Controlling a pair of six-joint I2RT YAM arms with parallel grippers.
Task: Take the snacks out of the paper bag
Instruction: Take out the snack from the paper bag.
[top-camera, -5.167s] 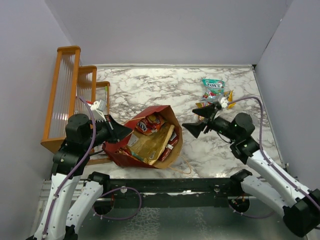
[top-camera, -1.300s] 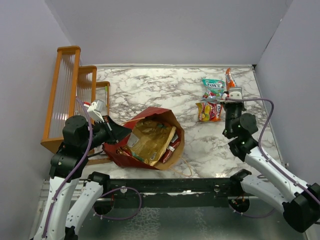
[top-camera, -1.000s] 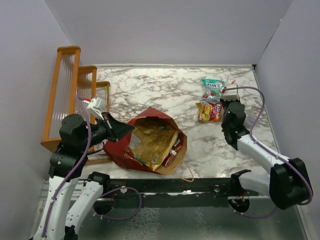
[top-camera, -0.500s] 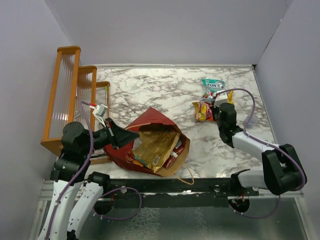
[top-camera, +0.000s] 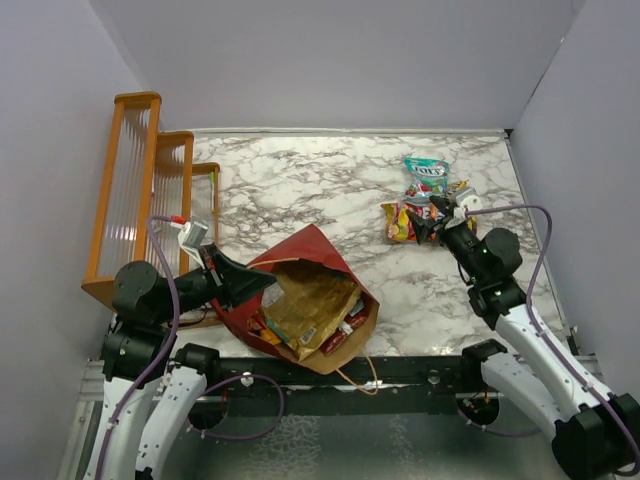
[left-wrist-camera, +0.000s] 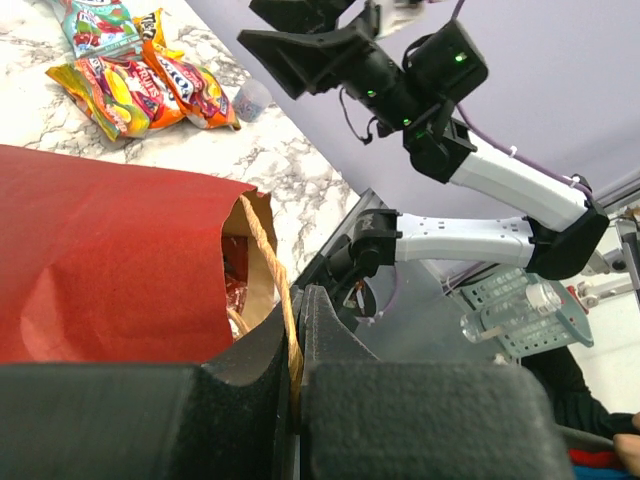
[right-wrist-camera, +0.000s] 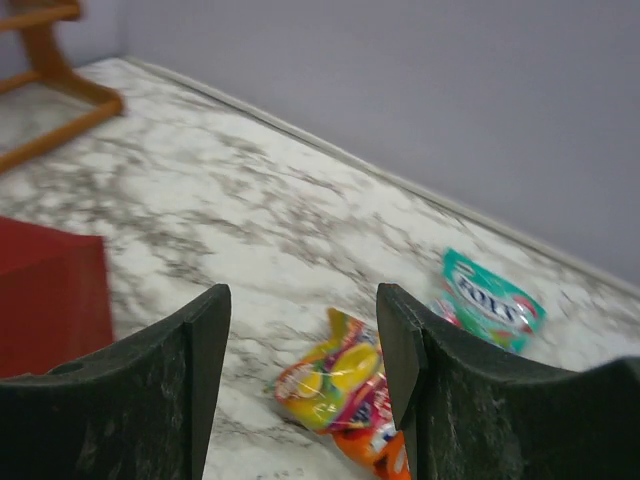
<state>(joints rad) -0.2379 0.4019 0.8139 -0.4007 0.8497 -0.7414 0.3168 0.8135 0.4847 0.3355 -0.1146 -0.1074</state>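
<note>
The dark red paper bag (top-camera: 300, 252) lies on its side near the front edge with its mouth toward the right. An orange-brown chip bag (top-camera: 315, 295) and small red packets (top-camera: 340, 326) show inside. My left gripper (top-camera: 262, 283) is shut on the bag's twisted tan handle (left-wrist-camera: 268, 250), pinched between the pads (left-wrist-camera: 260, 350). On the table to the right lie a teal-white pouch (top-camera: 427, 170), a red-yellow candy pack (top-camera: 398, 222) and an orange pack (left-wrist-camera: 185, 85). My right gripper (top-camera: 425, 222) hangs open and empty high above the table.
An orange wooden rack (top-camera: 135, 190) stands along the left wall, behind my left arm. Grey walls close the table at the back and both sides. The bag's second handle (top-camera: 355, 375) trails over the front edge.
My right gripper moved over to the snack pile. My left gripper pulled the handle toward the front, and the bag slid nearer and tipped up.
</note>
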